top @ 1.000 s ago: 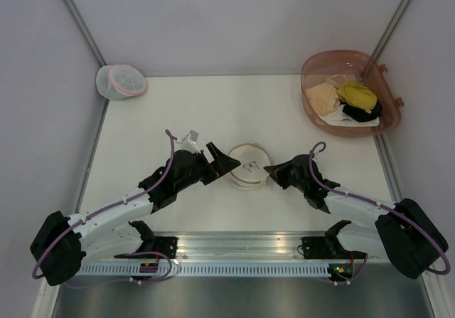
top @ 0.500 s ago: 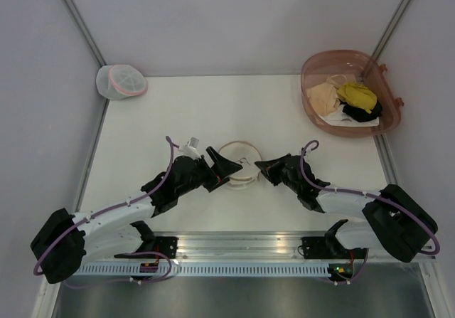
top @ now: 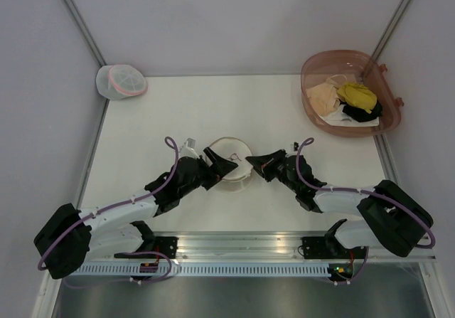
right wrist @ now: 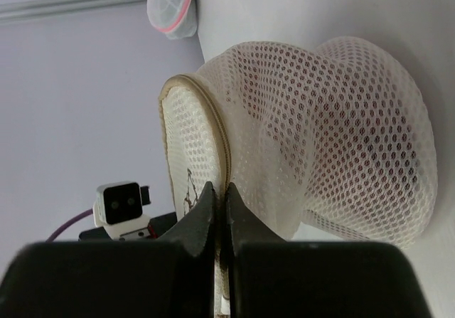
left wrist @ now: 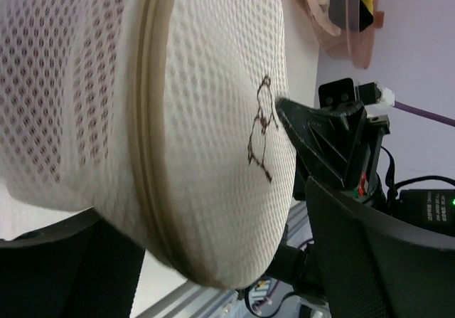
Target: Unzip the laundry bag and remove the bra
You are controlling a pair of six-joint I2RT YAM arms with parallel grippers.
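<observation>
The laundry bag [top: 233, 159] sits near the middle of the table [top: 156, 112], a touch toward 6 o'clock in the overhead view. The mesh of its domed part looks plain white, and I cannot make out a bra inside. The left gripper [top: 223, 166] comes in from the bag's 8 o'clock with its fingers spread wide to either side of the bag's rim. Whether the pads already press the mesh I cannot tell. The right gripper [top: 254, 166] reaches in from 4 o'clock with its fingers pressed together, their tip against the beige zipper band [right wrist: 222, 144] that rims the flat face. It lies just beside the printed outline [left wrist: 261, 136]. No pull tab shows between the fingers, so I cannot say they hold one. The step in hand looks like bracing the bag and taking the zipper. To do it well, the left fingers should close on the domed body away from the band, firmly enough that the bag cannot slide or roll. They should not crush the rim out of round. The right arm should then draw along the curve of the band, staying tangent to the rim rather than tugging straight toward 3 o'clock, which would only drag the bag. If the band does not part at the first pull, the fingers likely missed the tab. In that case it is better to reopen and reseat on it.
</observation>
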